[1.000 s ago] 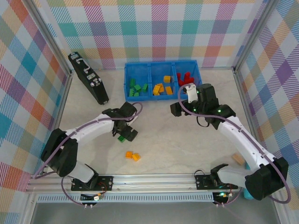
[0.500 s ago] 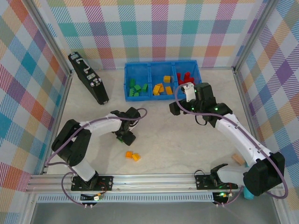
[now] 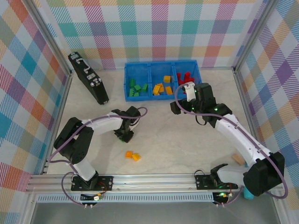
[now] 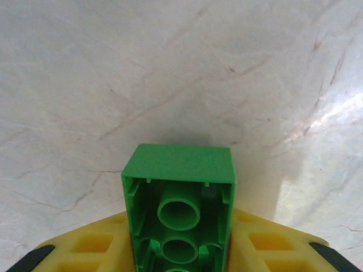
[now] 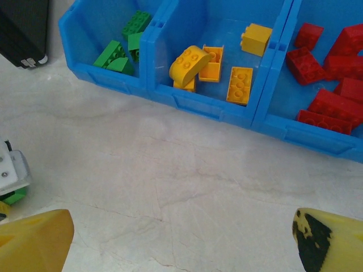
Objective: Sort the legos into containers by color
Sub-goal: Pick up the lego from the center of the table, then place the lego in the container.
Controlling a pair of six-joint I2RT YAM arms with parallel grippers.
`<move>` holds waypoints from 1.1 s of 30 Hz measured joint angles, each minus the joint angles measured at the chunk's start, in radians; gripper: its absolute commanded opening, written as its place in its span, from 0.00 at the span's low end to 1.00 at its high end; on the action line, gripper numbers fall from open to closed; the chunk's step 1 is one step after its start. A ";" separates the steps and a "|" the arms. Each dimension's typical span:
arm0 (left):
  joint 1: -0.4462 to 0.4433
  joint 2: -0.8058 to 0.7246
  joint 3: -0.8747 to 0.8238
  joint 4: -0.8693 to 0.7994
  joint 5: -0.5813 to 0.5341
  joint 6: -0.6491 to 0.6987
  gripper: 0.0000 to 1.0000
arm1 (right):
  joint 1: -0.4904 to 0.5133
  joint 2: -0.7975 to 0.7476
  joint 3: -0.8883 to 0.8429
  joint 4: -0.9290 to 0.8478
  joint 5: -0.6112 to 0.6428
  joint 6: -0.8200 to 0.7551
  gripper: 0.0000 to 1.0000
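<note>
Grip is the matter here: the left tool (image 3: 125,134) is clenched on a green lego (image 4: 178,192). The brick sits between the two yellow pads (image 4: 266,249) with its hollow underside and inner tubes turned toward the wrist camera. This pair is well in front of the blue bin (image 3: 161,65), low over the pale surface (image 3: 187,140); whether the brick rests on the surface or is just clear of it I cannot tell. Such a brick is probably very light, hard and unyielding, with smooth side walls that could slip or pivot if pinched off-centre. The best hold is likely square across two flat opposite walls, as the pads appear to sit now, rather than on a corner or the studs. It should go to the green compartment (image 5: 96,79), the end of the bin where other green legos (image 5: 116,54) lie, beside the yellow (image 5: 195,59) and red (image 5: 329,56) ones. The right tool (image 5: 181,238) is released, with fingers spread wide and nothing between them, just in front of the bin. Two orange legos (image 3: 132,155) lie loose on the surface farther from the bin than the left tool.
</note>
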 measured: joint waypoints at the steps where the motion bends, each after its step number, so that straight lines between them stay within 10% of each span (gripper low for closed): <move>1: 0.008 0.000 0.024 -0.005 0.000 0.000 0.36 | 0.000 -0.001 0.000 0.000 0.000 0.000 0.99; 22: 0.163 0.451 0.795 0.155 -0.014 -0.024 0.32 | 0.000 -0.103 -0.103 -0.009 -0.041 0.035 0.99; 33: 0.196 0.550 0.900 0.201 0.018 -0.054 0.68 | 0.140 -0.139 -0.268 0.063 -0.189 0.050 0.99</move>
